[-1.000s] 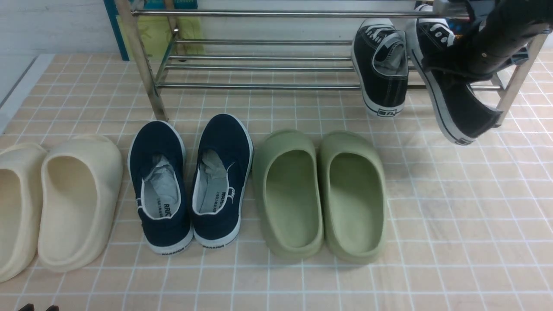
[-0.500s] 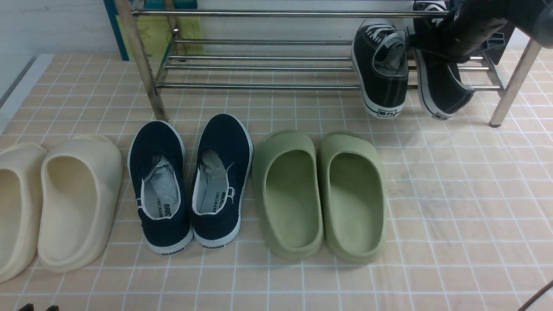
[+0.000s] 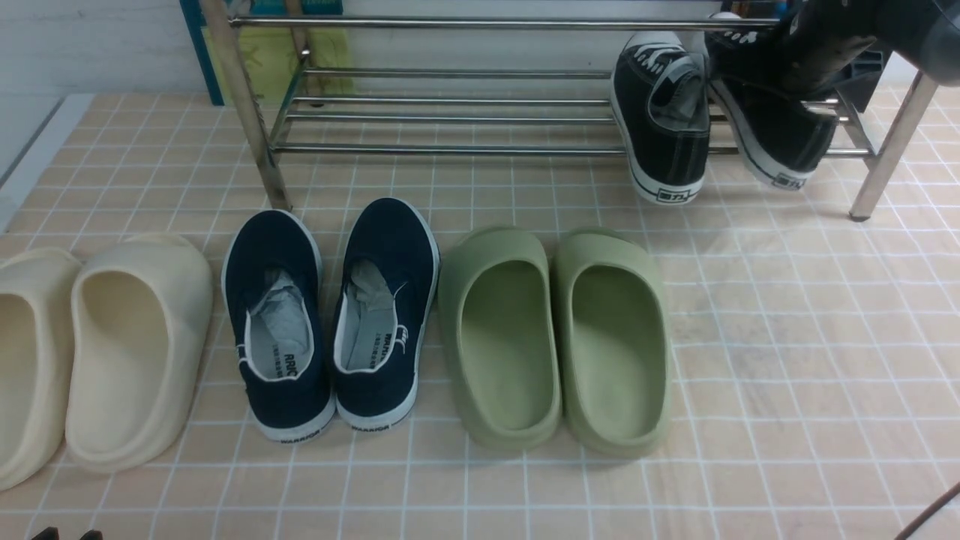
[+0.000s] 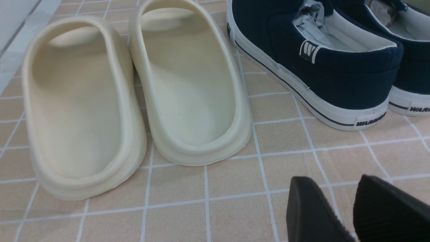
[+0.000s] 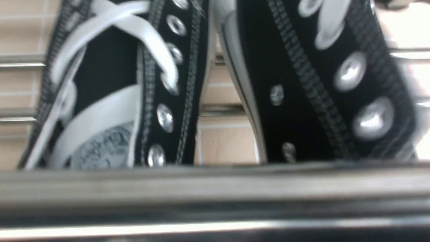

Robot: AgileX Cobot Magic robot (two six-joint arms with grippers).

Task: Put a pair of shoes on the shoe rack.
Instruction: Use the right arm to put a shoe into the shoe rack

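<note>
The chrome shoe rack [image 3: 450,148] stands at the back. One black sneaker [image 3: 661,112] lies on its lower shelf, heel hanging over the front bar. My right arm [image 3: 825,45] reaches in from the top right and has let go of the second black sneaker [image 3: 772,124] tilted beside the first, toe up, heel over the front bar. Its jaws are hidden. In the right wrist view both sneakers [image 5: 111,84] [image 5: 319,84] show close behind a rack bar [image 5: 215,188]. My left gripper [image 4: 331,179] is open and empty, low over the tiles at the near left [image 3: 67,534].
On the tiled floor in front of the rack lie cream slippers [image 3: 105,352], navy slip-ons [image 3: 330,315] and green slippers [image 3: 555,337]. The cream slippers [image 4: 134,94] and a navy slip-on [image 4: 315,64] lie just ahead of my left gripper. The rack's right post [image 3: 889,142] stands beside the second black sneaker.
My right arm has carried the second sneaker from in front of the rack's right post back onto the lower shelf, and its heel has swung right. The left arm has not moved.
</note>
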